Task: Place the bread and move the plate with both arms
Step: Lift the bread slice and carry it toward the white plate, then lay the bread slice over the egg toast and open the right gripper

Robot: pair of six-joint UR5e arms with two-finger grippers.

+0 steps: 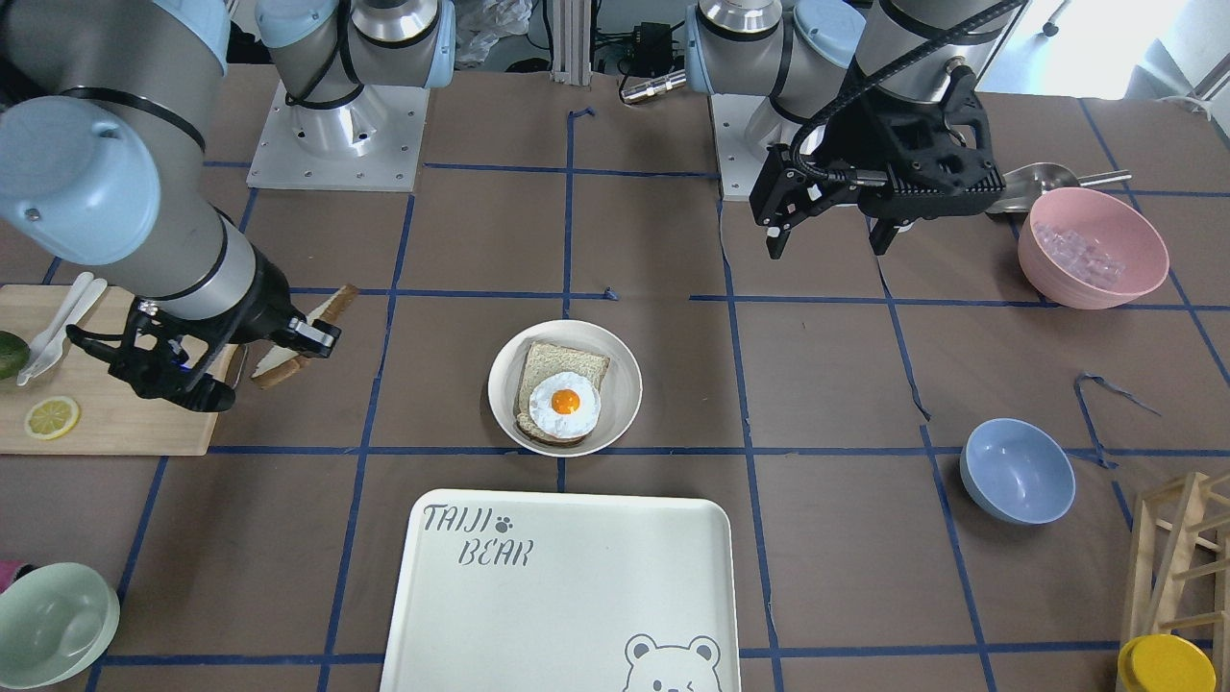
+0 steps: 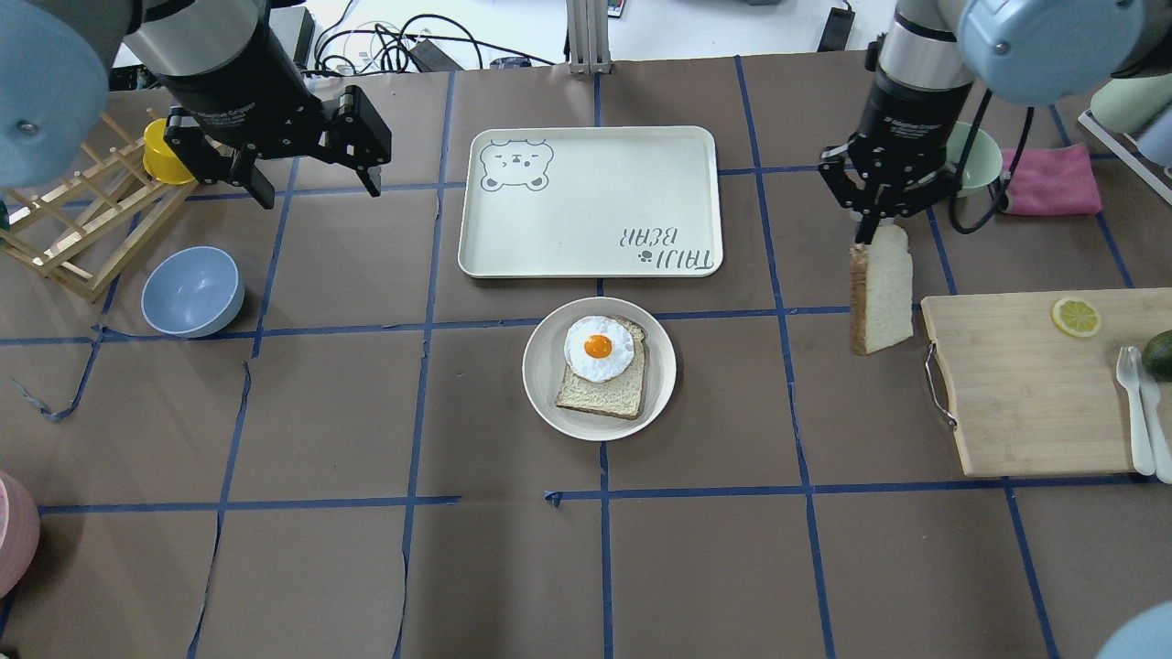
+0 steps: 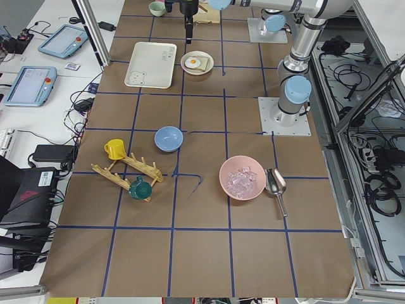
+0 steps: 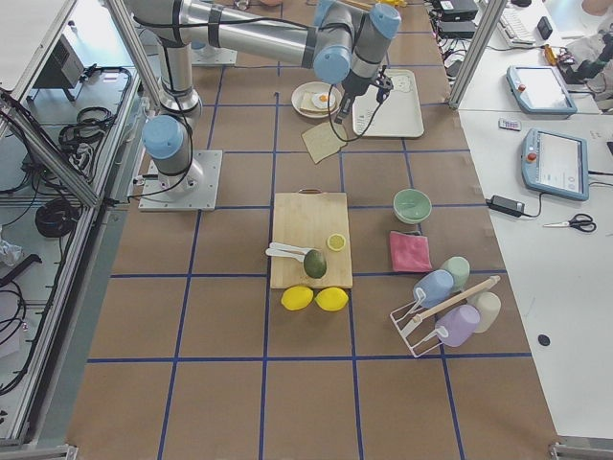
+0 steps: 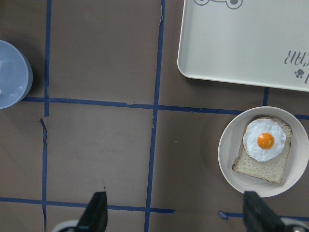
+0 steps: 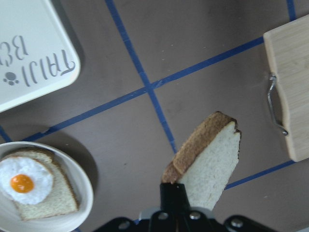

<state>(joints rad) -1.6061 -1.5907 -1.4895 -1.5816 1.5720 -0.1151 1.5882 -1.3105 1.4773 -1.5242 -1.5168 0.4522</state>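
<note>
The plain slice of pale, speckled sandwich bread with a dark-brown crust (image 2: pixel 882 288) hangs from the right gripper (image 2: pixel 877 226). The gripper's two black fingers are pinched onto the slice's upper edge. The slice is over the brown paper-covered table (image 2: pixel 366 412), between the round cream-white plate (image 2: pixel 538 384) and the handled end of the light wooden cutting board (image 2: pixel 1025 394), nearer the board and apart from both. It is turned on edge rather than lying flat. In the overhead view it appears as a narrow strip, with the crust running down the side toward the plate and the pale cut face toward the board. Its long axis runs from the gripper downward, and the free end leans toward the robot's side of the table. The right wrist view shows the same slant, the crust-edged slab (image 6: pixel 207 159) reaching away from the fingers. Its lowest corner hangs well clear of the paper. The plate sits at the table's middle and holds a second bread slice (image 2: pixel 609 392) topped with a fried egg (image 2: pixel 598 348). Just beyond it lies the rectangular white "TAIJI BEAR" tray (image 2: pixel 591 201). The left gripper (image 2: pixel 319 188) hangs empty, well apart from the plate, with its fingers spread wide.
</note>
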